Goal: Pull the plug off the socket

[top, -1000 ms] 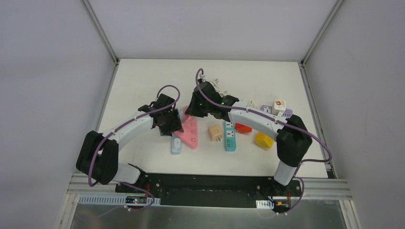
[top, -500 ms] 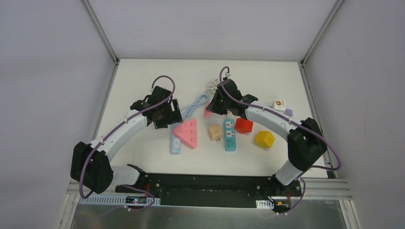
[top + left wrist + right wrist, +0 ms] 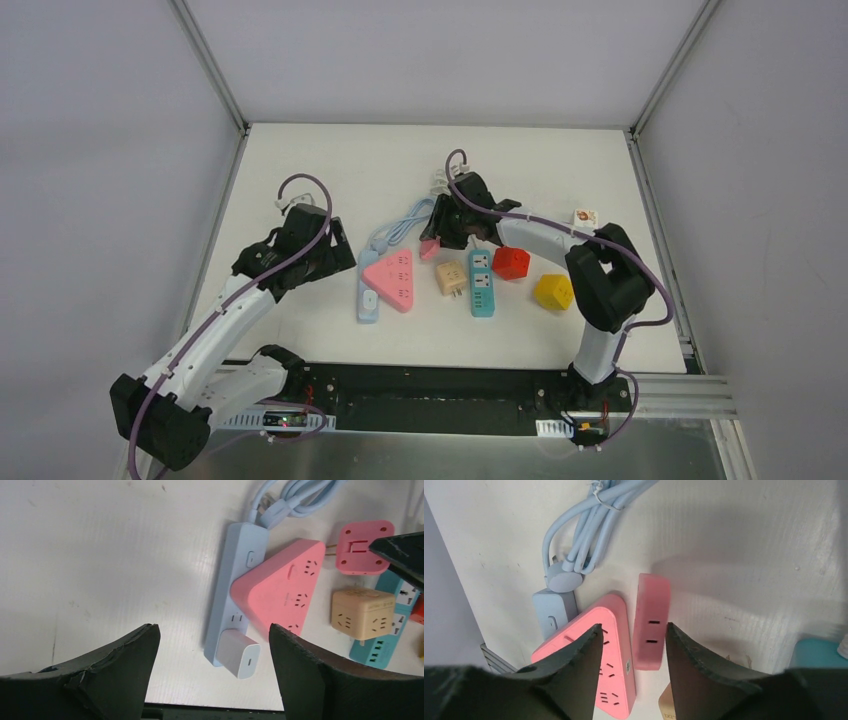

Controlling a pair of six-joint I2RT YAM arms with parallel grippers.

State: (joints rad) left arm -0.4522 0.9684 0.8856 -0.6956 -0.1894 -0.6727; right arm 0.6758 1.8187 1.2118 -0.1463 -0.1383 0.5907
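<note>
Fingers left [image 3: 110, 672]: spread wide, empty | fingers right [image 3: 704, 665]: parted over pink plug [image 3: 651, 625]

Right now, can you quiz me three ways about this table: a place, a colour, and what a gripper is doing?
1. The white charger sits on: A) the light blue strip B) the yellow cube C) the red cube
2. The triangle socket is: A) green B) pink C) black
3. The left gripper is: A) open B) shut on a cable C) holding a cube
Answers: A, it sits at the strip's end; B, pink in every view; A, fingers wide apart.
</note>
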